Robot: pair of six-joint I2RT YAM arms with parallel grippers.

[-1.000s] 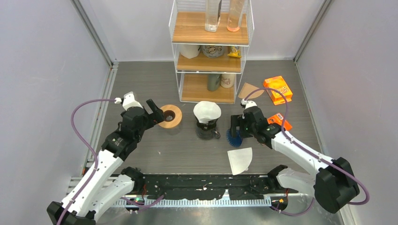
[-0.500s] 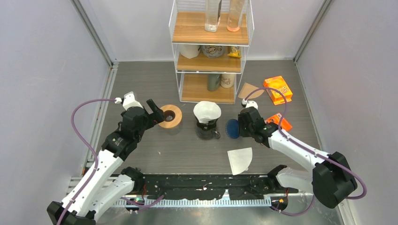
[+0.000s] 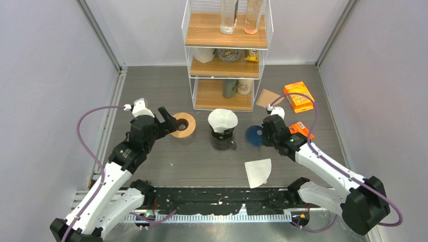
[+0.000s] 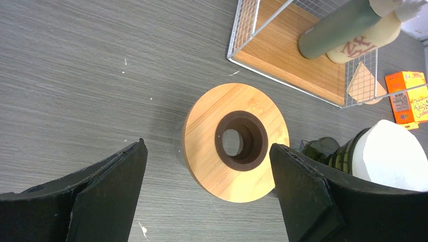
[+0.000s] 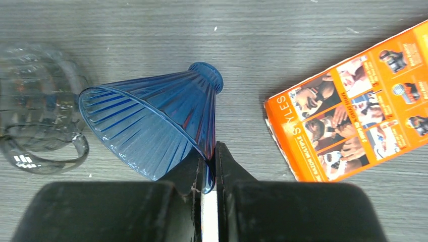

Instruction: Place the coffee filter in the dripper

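The blue ribbed dripper point(image 5: 151, 121) is tipped on its side, its wide mouth facing the glass carafe. My right gripper point(image 5: 211, 156) is shut on its rim, one finger inside and one outside. From the top view the dripper point(image 3: 254, 135) sits just right of the carafe, with the right gripper point(image 3: 262, 132) beside it. A white coffee filter point(image 3: 258, 172) lies flat near the front of the table, apart from both grippers. My left gripper point(image 4: 208, 146) hangs open and empty above a wooden ring point(image 4: 207, 121).
A glass carafe point(image 3: 222, 138) with a white cone point(image 3: 223, 120) on top stands mid-table. Orange packets point(image 5: 353, 101) lie right of the dripper. Behind stands a wire shelf point(image 3: 226, 55) with bottles and cups, and a brown filter point(image 3: 266, 97) lies beside it.
My right gripper closed on the dripper's rim and carried it a little back and to the right, tipping it onto its side. The left arm has not moved.
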